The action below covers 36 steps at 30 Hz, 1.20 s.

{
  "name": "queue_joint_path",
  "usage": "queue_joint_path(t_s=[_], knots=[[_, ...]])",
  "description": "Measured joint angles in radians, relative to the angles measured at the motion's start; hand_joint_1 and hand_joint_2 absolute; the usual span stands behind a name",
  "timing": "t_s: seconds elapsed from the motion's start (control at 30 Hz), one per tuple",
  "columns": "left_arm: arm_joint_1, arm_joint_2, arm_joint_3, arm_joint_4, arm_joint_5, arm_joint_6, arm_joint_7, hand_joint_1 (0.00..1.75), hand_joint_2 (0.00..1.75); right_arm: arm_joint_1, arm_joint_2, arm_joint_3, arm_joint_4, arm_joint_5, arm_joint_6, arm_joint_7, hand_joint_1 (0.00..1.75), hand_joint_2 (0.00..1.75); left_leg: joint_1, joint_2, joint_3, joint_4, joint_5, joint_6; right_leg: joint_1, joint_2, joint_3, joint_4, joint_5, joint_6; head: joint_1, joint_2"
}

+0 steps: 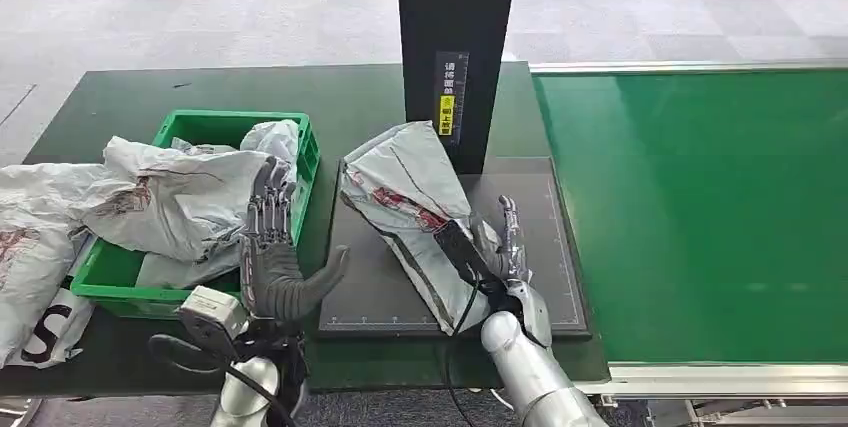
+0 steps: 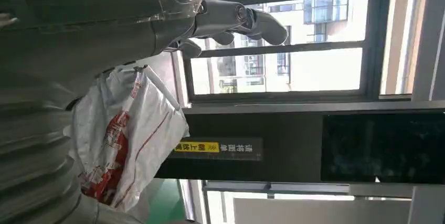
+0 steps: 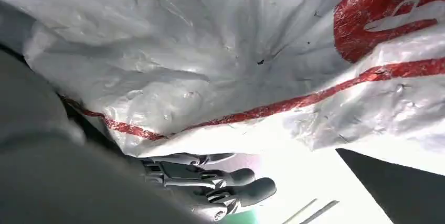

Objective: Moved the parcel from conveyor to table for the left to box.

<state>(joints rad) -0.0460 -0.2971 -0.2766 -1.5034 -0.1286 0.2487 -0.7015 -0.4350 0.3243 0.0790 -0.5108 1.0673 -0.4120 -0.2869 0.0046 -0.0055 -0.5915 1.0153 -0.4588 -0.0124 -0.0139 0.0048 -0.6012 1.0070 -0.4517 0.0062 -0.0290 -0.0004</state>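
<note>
Two hands: both came up from the lower edge of the head view, the left beside the bin, the right at the parcel.
Parcel (image 1: 405, 202): a crumpled white plastic bag with red print was tilted up over the dark mat (image 1: 545, 247), slanting from the foot of the black post (image 1: 455, 47) toward the robot. It was off the green conveyor (image 1: 700, 217) and over the table (image 1: 130, 97).
Right hand (image 1: 497, 257): it sat against the parcel's near right side. In the right wrist view the dark fingers (image 3: 220, 182) lay nearly straight under the bag's white and red skin (image 3: 252, 66); I could not tell for certain whether they gripped it or merely touched it.
Left hand (image 1: 272, 247): raised upright with nothing in it, fingers straight and slightly apart, thumb (image 1: 320, 277) stuck out toward the mat. It stood just in front of the bin's near right corner.
Green bin (image 1: 305, 152): an open plastic crate on the table left of the mat. It held several crumpled white bags (image 1: 180, 202), heaped above the rim and spilling over its left side onto the table.
Loose bag (image 1: 30, 297): more white plastic with dark lettering lay outside the bin at the table's near left.
Black post label (image 1: 447, 97): a strip of white characters above a yellow patch.
</note>
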Motion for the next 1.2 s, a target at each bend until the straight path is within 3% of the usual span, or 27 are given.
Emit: queue_joint_path(t_s=[0.13,0.23,0.3,0.43,0.57,0.77,1.2], knots=[[-0.001,0.000,0.000,0.007,-0.003,0.005,0.000,0.00,1.75,0.000,0.000,0.000,0.004,0.008,-0.022,0.001,0.00,0.00,0.000,0.000,0.000,0.000,0.000,0.000,0.000,0.000,0.000,0.000,0.000,0.000,0.000,0.000],[-0.003,0.000,0.000,0.018,-0.016,0.023,0.000,0.00,1.75,0.003,0.000,0.000,-0.002,0.010,-0.130,-0.036,0.00,0.00,0.000,0.000,0.000,0.000,0.000,0.000,0.000,0.000,0.000,0.000,0.000,0.000,0.000,0.000],[-0.017,0.001,0.000,0.046,-0.008,0.066,0.000,0.00,1.75,0.019,0.006,0.000,-0.049,-0.045,-0.237,-0.115,0.00,0.00,0.000,0.000,0.000,0.000,0.000,0.000,0.000,0.000,0.000,0.000,0.000,0.000,0.000,0.000],[-0.079,-0.006,0.000,0.176,-0.055,0.094,0.000,0.00,1.75,0.111,0.016,-0.002,-0.300,-0.138,-0.287,-0.281,0.00,0.00,-0.001,-0.002,-0.001,0.000,0.000,0.000,0.000,-0.002,-0.001,0.000,0.000,0.000,0.000,0.000],[-0.179,-0.019,0.000,0.348,-0.069,0.113,0.002,0.00,1.75,0.172,0.006,-0.006,-0.598,-0.230,-0.291,-0.374,0.00,0.00,-0.001,-0.001,0.000,0.000,0.000,0.000,-0.001,0.000,0.000,0.000,0.000,0.000,0.000,0.000],[-0.236,-0.033,0.000,0.460,-0.072,0.116,0.001,0.00,1.75,0.212,-0.005,-0.006,-0.781,-0.243,-0.289,-0.379,0.00,0.00,-0.001,0.001,0.000,0.000,0.000,0.000,-0.001,0.002,-0.001,0.000,0.001,0.001,0.000,0.000],[-0.291,-0.044,0.000,0.564,-0.081,0.140,0.001,0.00,1.75,0.241,-0.011,-0.013,-0.916,-0.259,-0.288,-0.406,0.00,0.00,-0.001,-0.001,-0.001,0.000,0.000,0.001,-0.001,0.000,-0.001,0.000,0.001,0.001,0.000,0.000]])
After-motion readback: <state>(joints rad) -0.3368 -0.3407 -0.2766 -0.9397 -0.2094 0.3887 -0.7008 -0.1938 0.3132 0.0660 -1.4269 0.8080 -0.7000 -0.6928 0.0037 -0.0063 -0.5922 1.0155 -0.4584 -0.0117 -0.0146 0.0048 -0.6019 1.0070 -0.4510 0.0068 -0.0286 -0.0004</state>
